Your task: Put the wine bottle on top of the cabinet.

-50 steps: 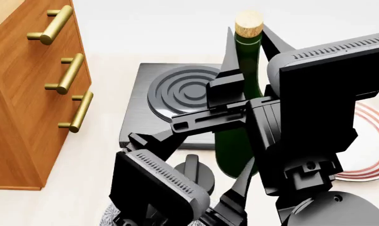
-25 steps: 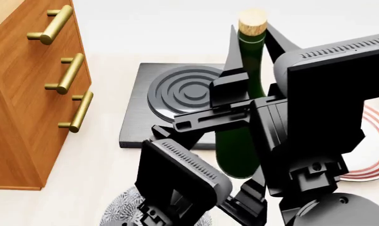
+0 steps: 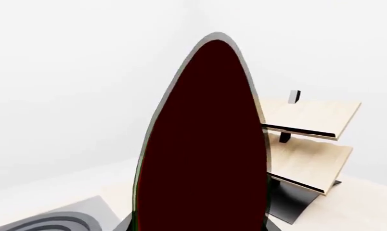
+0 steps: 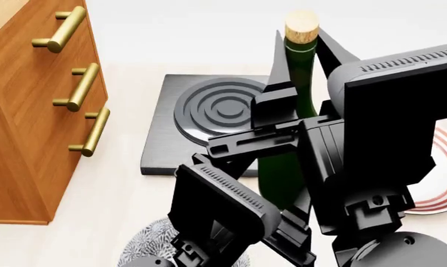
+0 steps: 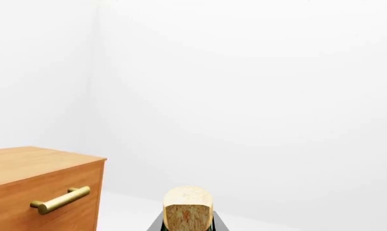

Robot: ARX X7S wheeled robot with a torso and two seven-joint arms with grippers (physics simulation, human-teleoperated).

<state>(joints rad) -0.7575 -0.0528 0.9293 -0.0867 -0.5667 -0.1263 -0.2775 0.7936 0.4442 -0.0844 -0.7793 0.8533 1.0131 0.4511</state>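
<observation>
The wine bottle (image 4: 284, 178) stands upright, dark green, with its tan cork (image 4: 301, 25) at the top. My right gripper (image 4: 305, 58) is shut on its neck, one finger (image 4: 277, 61) on each side. In the right wrist view the cork (image 5: 188, 209) sits just ahead of the jaws. My left gripper (image 4: 287, 231) is low against the bottle's body, its fingers open on either side of it. The bottle (image 3: 203, 144) fills the left wrist view as a dark shape. The reddish-brown cabinet (image 4: 30, 139) with brass handles (image 4: 83, 86) stands at the left, apart from the bottle.
A black square hob (image 4: 208, 111) with raised rings lies behind the bottle. A red-striped plate (image 4: 440, 167) is at the right, a patterned bowl (image 4: 145, 250) under the left arm. A pale slanted wooden rack (image 3: 309, 144) stands beyond the bottle. The cabinet (image 5: 39, 183) appears in the right wrist view.
My left arm has swung right and up until it sits against the bottle's body. The bottle and right gripper have drifted slightly right and upward.
</observation>
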